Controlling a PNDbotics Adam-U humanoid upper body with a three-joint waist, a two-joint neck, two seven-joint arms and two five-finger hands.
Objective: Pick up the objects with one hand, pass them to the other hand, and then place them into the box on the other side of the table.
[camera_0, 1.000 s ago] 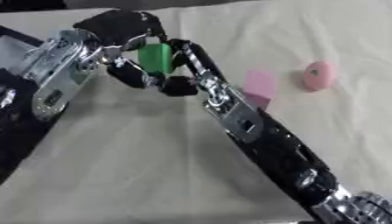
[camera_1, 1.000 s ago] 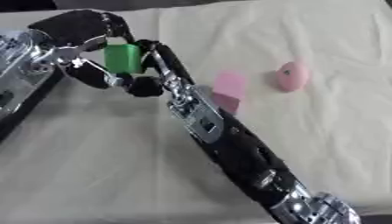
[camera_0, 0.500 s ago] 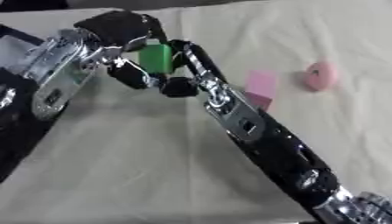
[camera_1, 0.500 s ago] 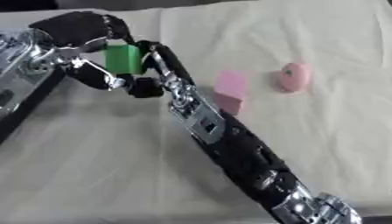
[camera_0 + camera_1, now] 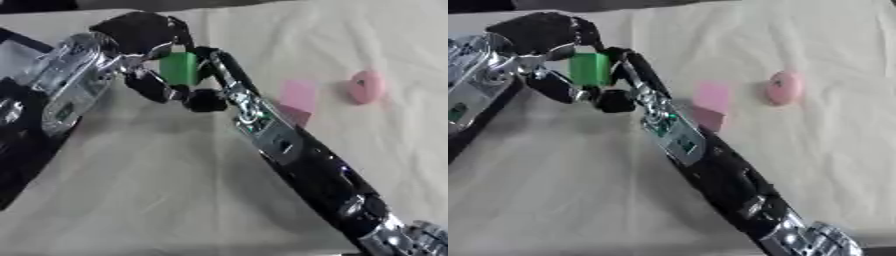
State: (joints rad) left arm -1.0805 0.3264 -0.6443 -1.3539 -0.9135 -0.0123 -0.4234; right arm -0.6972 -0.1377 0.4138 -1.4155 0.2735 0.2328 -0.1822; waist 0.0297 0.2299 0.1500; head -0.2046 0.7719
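A green block (image 5: 179, 68) hangs above the cloth-covered table (image 5: 131, 190) at the upper left, caught between both hands. My left hand (image 5: 140, 31) comes in from the left and curls over the block's top and left side. My right hand (image 5: 219, 67) reaches up from the lower right, with its fingers along the block's right side and the thumb under it. A pink block (image 5: 298, 95) lies on the cloth just right of my right forearm. A pink rounded object (image 5: 365, 86) lies further right.
A dark box-like shape (image 5: 19, 155) runs along the table's left edge, partly hidden under my left arm. My long black right forearm (image 5: 306, 160) crosses the table diagonally from the lower right corner.
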